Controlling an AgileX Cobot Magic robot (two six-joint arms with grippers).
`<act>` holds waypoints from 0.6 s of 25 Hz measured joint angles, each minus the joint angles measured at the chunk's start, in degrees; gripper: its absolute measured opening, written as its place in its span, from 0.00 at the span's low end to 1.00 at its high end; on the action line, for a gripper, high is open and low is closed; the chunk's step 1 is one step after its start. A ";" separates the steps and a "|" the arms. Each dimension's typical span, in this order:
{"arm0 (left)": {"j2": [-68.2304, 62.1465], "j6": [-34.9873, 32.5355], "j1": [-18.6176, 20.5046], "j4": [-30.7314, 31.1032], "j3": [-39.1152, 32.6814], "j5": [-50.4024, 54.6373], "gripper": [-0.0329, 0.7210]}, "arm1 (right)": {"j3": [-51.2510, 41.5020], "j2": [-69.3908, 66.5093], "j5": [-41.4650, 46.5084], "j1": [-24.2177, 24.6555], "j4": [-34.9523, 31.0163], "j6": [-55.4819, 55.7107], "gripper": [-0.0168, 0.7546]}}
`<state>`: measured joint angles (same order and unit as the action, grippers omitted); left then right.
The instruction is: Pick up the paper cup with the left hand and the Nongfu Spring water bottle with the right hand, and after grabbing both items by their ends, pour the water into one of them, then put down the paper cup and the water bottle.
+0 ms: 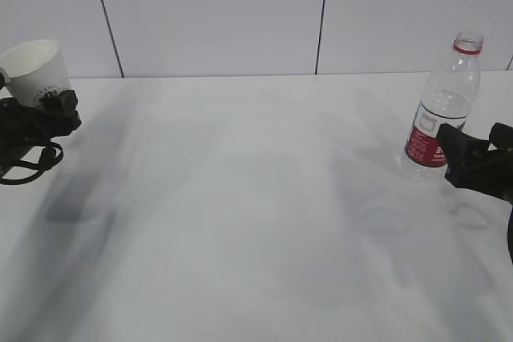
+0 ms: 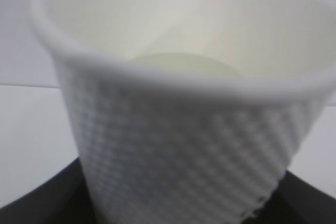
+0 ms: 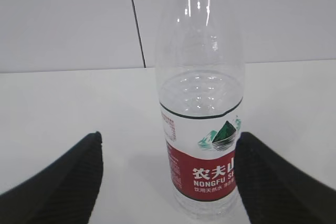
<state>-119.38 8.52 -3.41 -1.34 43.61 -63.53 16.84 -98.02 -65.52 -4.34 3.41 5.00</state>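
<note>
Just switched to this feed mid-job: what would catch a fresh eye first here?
The paper cup at the far left edge, tilted and lifted in the left claw. Then the Nongfu Spring water bottle standing upright at the far right of the white table, uncapped, with the open right claw in front of its labelled lower half, one finger clearly apart from it. The wide stretch of table between them is bare.

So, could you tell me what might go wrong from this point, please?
1. The bottle has no cap on its open mouth, and the right fingers stand open in front of its lower half; a nudge while closing could tip it and spill the water.
2. The paper cup sits tilted in the left gripper, at the table's far left edge. A thin cup could deform or slip under a squeeze.
</note>
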 joint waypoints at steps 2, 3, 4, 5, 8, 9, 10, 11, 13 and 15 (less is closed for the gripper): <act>-0.67 0.00 0.00 0.13 1.11 0.00 0.73 | 0.00 0.00 0.00 0.00 0.00 0.00 0.78; -0.91 0.00 0.00 0.13 1.66 0.00 0.73 | 0.00 0.00 0.00 0.00 0.00 0.00 0.78; -1.31 0.00 0.00 0.20 2.22 0.00 0.73 | 0.00 0.00 0.00 0.00 0.00 0.00 0.78; -1.74 0.00 0.00 0.20 2.81 0.00 0.73 | 0.00 0.00 0.00 0.00 0.00 0.00 0.78; -3.42 0.00 0.00 0.20 4.50 -0.10 0.73 | 0.00 0.00 0.00 0.00 0.00 0.00 0.78; -3.96 0.00 0.00 0.20 4.87 -0.10 0.73 | 0.00 0.00 0.00 0.00 0.00 0.00 0.78; -4.55 0.00 0.00 0.20 5.28 -0.10 0.73 | 0.00 0.00 0.00 0.00 0.00 0.00 0.78; -5.10 0.00 0.00 0.20 5.64 -0.10 0.73 | 0.00 0.00 0.00 0.00 0.00 0.00 0.78; -6.02 0.00 0.00 0.20 6.33 -0.10 0.73 | 0.00 0.00 0.00 0.00 0.00 0.00 0.78; -7.14 0.00 0.00 0.20 7.21 -0.10 0.73 | 0.00 0.00 0.00 0.00 0.00 0.00 0.78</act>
<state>-126.52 8.52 -3.41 -1.14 50.82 -63.63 16.84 -98.02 -65.52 -4.34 3.41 5.00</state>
